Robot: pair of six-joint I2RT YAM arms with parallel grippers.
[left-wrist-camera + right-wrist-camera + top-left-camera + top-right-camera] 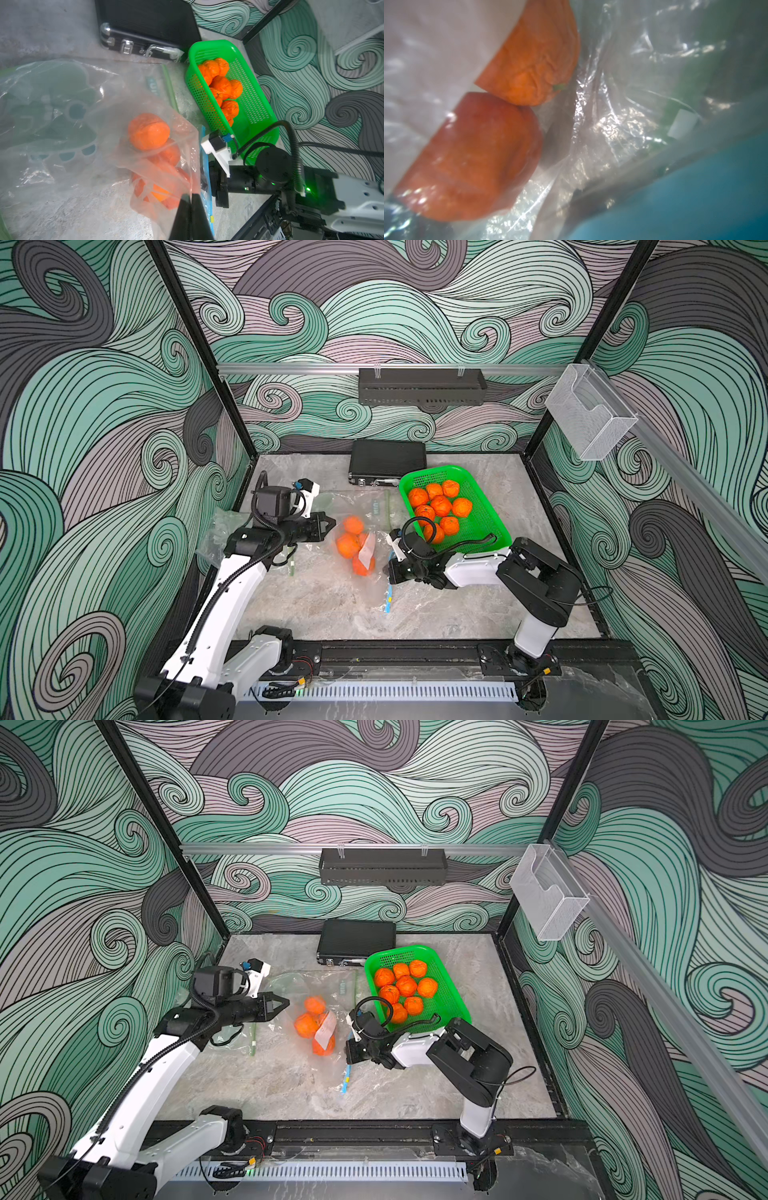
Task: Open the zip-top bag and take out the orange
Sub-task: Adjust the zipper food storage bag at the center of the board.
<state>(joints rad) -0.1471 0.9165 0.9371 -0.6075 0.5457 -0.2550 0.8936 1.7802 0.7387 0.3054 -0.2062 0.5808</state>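
Observation:
A clear zip-top bag (371, 549) (332, 1019) lies mid-table with four oranges inside, among them an orange (348, 545) (148, 131) near its left side. Its blue zip strip (389, 598) (206, 166) runs along the right edge. My left gripper (331, 525) (286, 1003) (190, 195) is shut and empty, well above the bag. My right gripper (388, 572) (348, 1052) is shut on the bag's edge by the blue strip. In the right wrist view the film covers the lens; two oranges (529, 62) show through it, and the fingers are only a dark blur.
A green basket (486, 506) (257, 108) with several oranges stands right behind the right arm. A black case (386, 460) lies at the back. Other clear bags lie flat: one with a green print (52, 108) behind, one with a green zip (292, 568) under the left arm.

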